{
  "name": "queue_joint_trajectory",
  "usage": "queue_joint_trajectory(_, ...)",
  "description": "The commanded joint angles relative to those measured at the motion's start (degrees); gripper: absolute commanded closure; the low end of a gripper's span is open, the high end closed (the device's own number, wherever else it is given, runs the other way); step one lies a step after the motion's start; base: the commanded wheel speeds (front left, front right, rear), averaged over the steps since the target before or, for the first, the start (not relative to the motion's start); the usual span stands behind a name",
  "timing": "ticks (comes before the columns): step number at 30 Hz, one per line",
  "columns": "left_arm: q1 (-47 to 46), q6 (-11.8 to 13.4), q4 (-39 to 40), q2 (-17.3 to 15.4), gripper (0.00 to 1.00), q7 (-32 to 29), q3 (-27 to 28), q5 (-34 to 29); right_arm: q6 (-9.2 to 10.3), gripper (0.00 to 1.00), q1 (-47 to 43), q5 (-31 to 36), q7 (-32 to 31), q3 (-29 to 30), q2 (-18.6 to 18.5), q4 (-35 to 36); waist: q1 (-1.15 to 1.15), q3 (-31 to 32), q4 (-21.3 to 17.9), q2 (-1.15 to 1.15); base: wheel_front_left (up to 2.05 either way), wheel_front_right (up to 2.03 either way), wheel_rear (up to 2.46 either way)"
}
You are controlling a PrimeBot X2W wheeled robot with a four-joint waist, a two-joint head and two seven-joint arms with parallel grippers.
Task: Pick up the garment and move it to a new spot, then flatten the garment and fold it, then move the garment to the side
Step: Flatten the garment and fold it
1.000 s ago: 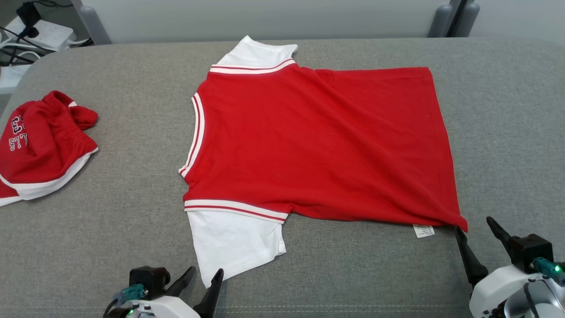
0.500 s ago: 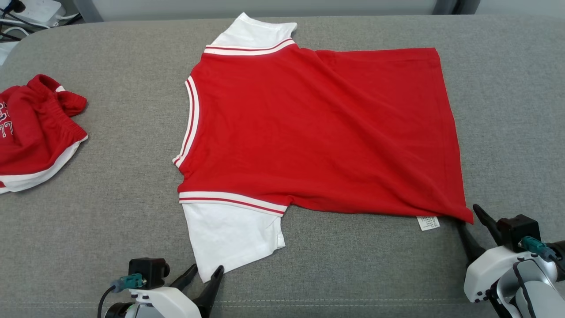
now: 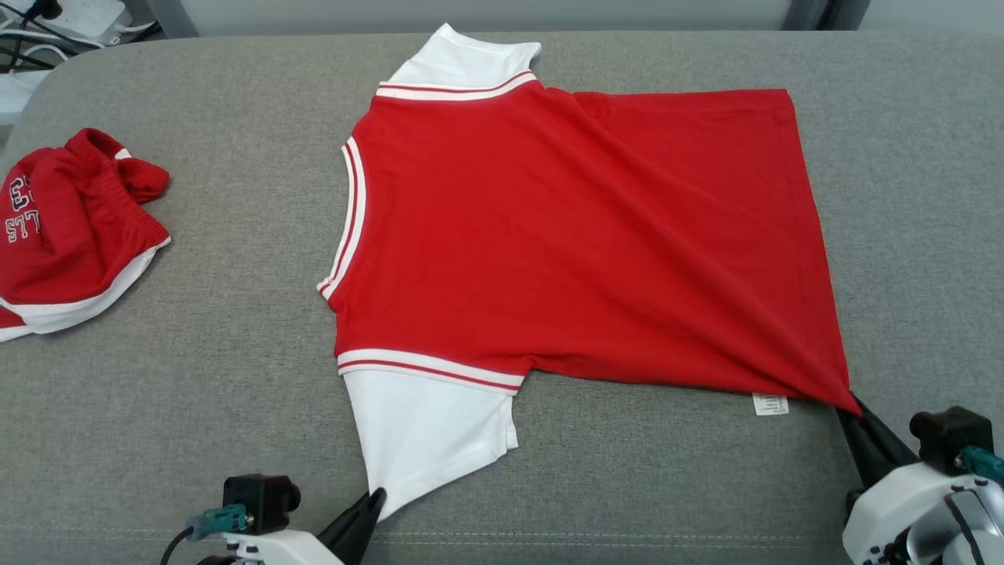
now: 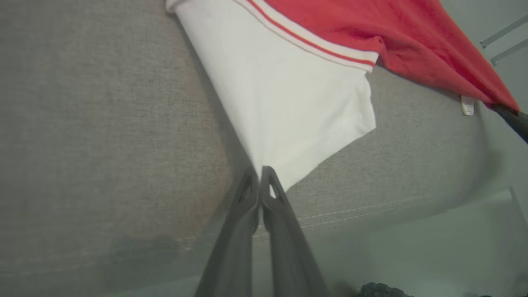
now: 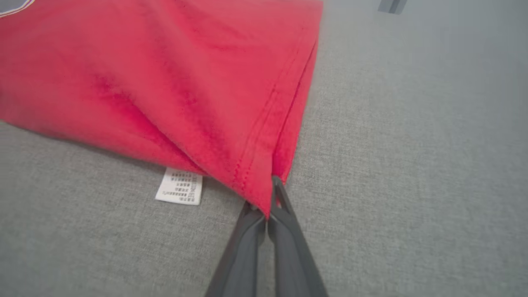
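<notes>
1. Left gripper point(image 3: 375, 500): clenched on the tip of the white sleeve point(image 3: 427, 428).
2. Right gripper point(image 3: 856, 410): clenched on the red hem corner point(image 5: 255, 185), beside the care label point(image 3: 769, 403).
3. Garment point(image 3: 580, 235): red, spread flat on the grey cushion point(image 3: 196, 377).
4. Second red garment point(image 3: 70, 235): bunched, far left, well apart.

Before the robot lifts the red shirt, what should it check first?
1. Left fingers shut on the white sleeve corner: ok.
2. Right fingers shut on the red hem corner: ok.
3. Shirt lying flat: not ok, creases run toward the right corner.
4. Other red garment apart from the shirt: ok.
5. Both hem layers pinched: cannot tell.
</notes>
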State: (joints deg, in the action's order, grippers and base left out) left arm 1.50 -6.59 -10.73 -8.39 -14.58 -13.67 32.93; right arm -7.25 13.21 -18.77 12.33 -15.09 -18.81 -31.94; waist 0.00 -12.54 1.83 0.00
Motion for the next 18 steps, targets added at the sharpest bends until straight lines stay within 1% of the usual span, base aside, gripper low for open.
queue_joint_trajectory(1, 0.7, 0.1, 3.3, -1.3, 1.00, -0.4, 2.4, 0.5, -0.24, 1.00, -2.3, -1.4, -0.8, -0.9, -2.0, 2.7, 0.00, 0.3, 0.3, 0.00, 0.00, 0.00, 0.00)
queue_joint_trajectory(5, 5.1, 1.2, 10.3, -3.3, 1.00, -2.9, 2.9, 0.8, -0.24, 1.00, -7.3, -5.4, -4.8, -0.8, -4.3, 10.2, 0.00, 0.9, 0.7, 0.00, 0.00, 0.00, 0.00)
queue_joint_trajectory(7, 7.3, 1.9, 13.8, -4.7, 1.00, -4.6, 3.0, 0.7, -0.24, 1.00, -9.9, -7.2, -8.0, -0.6, -5.6, 14.5, 0.00, 1.0, 0.7, 0.00, 0.00, 0.00, 0.00)
queue_joint_trajectory(12, 11.1, 3.1, 23.2, -8.3, 1.00, -8.9, 4.1, 0.8, -0.24, 1.00, -15.2, -11.8, -16.9, 2.2, -8.3, 25.4, 0.00, 1.3, 0.4, 0.00, 0.00, 0.00, 0.00)
queue_joint_trajectory(14, 11.5, 3.2, 26.5, -9.7, 1.00, -10.5, 4.7, 1.1, -0.24, 1.00, -16.3, -12.9, -20.9, 3.7, -9.2, 29.1, 0.00, 1.3, 0.1, 0.00, 0.00, 0.00, 0.00)
queue_joint_trajectory(17, 10.5, 2.8, 30.1, -11.6, 1.00, -12.6, 5.7, 2.1, -0.24, 1.00, -15.7, -15.7, -27.4, 4.1, -10.0, 34.1, 0.00, 1.2, -0.7, 0.00, 0.00, 0.00, 0.00)
queue_joint_trajectory(18, 9.7, 2.7, 30.9, -12.1, 1.00, -13.2, 6.0, 2.6, -0.24, 1.00, -14.9, -16.0, -29.7, 3.9, -10.7, 35.2, 0.00, 1.1, -0.9, 0.00, 0.00, 0.00, 0.00)
